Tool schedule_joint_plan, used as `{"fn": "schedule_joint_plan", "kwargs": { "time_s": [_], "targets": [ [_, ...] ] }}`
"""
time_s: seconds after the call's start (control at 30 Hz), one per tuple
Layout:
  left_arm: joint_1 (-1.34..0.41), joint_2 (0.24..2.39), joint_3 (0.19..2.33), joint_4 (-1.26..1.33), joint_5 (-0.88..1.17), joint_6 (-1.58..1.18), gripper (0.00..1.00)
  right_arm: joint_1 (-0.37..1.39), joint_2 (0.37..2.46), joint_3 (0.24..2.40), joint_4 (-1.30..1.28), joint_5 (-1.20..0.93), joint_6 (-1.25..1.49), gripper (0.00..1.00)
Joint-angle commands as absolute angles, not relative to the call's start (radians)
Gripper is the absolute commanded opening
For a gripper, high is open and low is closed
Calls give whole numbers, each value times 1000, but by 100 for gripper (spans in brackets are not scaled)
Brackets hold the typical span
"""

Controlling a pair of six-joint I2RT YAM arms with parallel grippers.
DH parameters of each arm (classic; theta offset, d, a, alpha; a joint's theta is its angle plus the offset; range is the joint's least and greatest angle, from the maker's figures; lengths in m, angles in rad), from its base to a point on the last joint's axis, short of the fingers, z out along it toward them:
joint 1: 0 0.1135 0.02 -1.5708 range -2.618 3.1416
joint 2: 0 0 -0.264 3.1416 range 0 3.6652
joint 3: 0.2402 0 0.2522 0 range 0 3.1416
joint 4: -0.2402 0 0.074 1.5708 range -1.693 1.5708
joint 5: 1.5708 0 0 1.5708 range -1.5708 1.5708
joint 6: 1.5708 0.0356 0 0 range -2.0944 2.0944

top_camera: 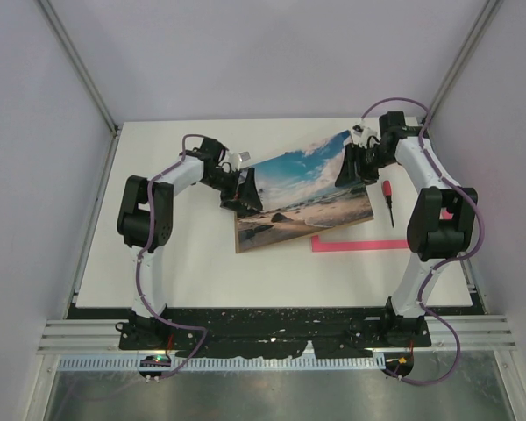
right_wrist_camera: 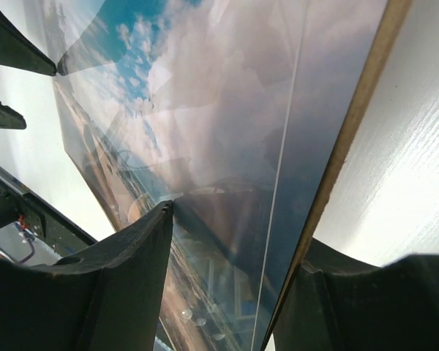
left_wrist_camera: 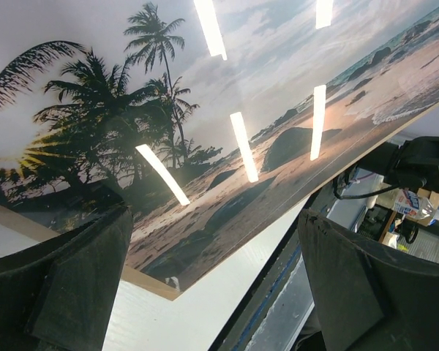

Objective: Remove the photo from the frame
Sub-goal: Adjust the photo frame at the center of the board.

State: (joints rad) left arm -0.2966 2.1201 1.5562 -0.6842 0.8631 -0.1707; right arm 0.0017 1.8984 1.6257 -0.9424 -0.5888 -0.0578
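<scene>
The photo (top_camera: 302,189), a glossy beach print on a brown board, is tilted above the white table (top_camera: 175,272), its right side raised. My right gripper (top_camera: 351,167) is part open around its upper right edge. In the right wrist view one finger (right_wrist_camera: 132,256) presses the print (right_wrist_camera: 205,95) and the other sits behind the brown edge (right_wrist_camera: 358,110); the right gripper (right_wrist_camera: 238,227) spans it. My left gripper (top_camera: 245,195) is at the photo's left edge. In the left wrist view the left gripper (left_wrist_camera: 216,216) is wide open, the print's (left_wrist_camera: 227,110) corner between the fingers. The pink frame (top_camera: 355,246) lies flat under the photo's lower right.
A red-handled screwdriver (top_camera: 389,200) lies on the table right of the photo, near the right arm. The enclosure's walls stand close on the left, right and back. The table's near edge shows in the left wrist view (left_wrist_camera: 278,285).
</scene>
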Motion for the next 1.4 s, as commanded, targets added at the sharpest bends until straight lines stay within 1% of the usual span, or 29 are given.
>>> {"fn": "schedule_joint_plan", "kwargs": {
  "time_s": [0.0, 0.3, 0.53, 0.73, 0.9, 1.17, 1.37],
  "targets": [
    [-302, 2131, 1571, -675, 856, -149, 100, 52, 1874, 1666, -923, -542, -101, 55],
    [-302, 2134, 1574, -676, 858, -149, 100, 121, 1936, 1690, -956, -413, -156, 58],
    [-302, 2135, 1574, -676, 861, -149, 100, 129, 1942, 1700, -954, -316, -153, 58],
    [-302, 2135, 1574, -678, 862, -147, 100, 129, 1970, 1684, -951, -322, -160, 59],
    [-302, 2135, 1574, -678, 864, -147, 100, 127, 1993, 1663, -939, -307, -173, 62],
    [-302, 2137, 1575, -678, 865, -147, 100, 124, 2020, 1638, -907, -350, -176, 63],
    [-304, 2137, 1575, -678, 867, -146, 100, 124, 2034, 1637, -902, -325, -170, 64]
  ]
}}
